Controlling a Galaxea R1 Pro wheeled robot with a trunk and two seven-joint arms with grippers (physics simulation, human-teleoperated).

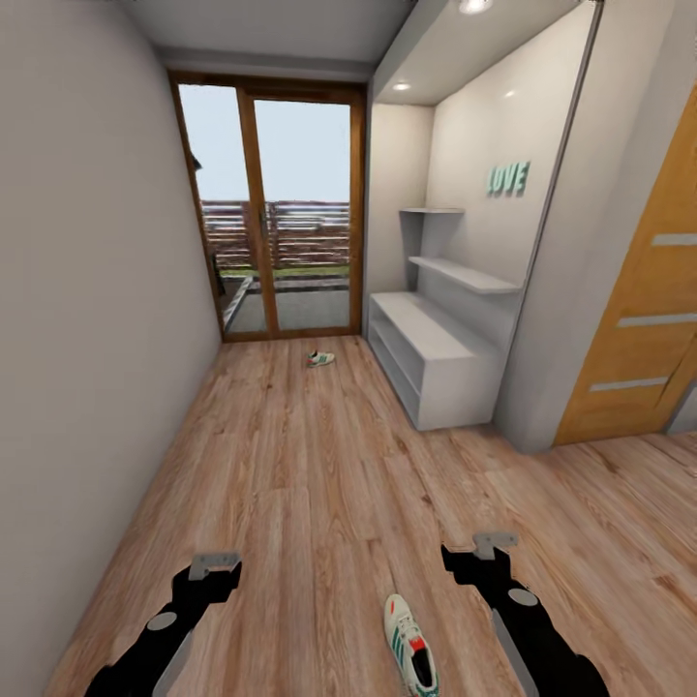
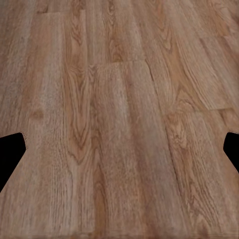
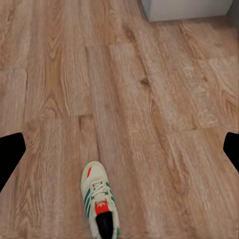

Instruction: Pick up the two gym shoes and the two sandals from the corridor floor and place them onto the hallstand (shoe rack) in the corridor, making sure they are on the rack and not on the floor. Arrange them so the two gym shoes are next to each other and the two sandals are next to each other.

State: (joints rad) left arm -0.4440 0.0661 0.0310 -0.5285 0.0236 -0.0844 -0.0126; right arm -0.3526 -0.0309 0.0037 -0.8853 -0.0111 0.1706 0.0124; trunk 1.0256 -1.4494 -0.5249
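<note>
One gym shoe (image 1: 409, 647), cream-white with green stripes, lies on the corridor floor (image 1: 310, 465) between my two arms, nearer the right one; the right wrist view has it as the gym shoe (image 3: 101, 206), toe pointing away. A second gym shoe (image 1: 320, 358) lies far ahead by the glass door. The hallstand (image 1: 436, 358), pale grey with stepped shelves above, stands along the right wall. My left gripper (image 1: 215, 566) and right gripper (image 1: 489, 547) hover open above bare planks, holding nothing. The sandals are out of view.
A wood-framed glass door (image 1: 276, 213) closes the corridor's far end. A plain wall (image 1: 87, 339) runs along the left. An orange wooden door (image 1: 644, 329) stands at the right, past the hallstand's alcove. The hallstand's corner (image 3: 186, 9) appears in the right wrist view.
</note>
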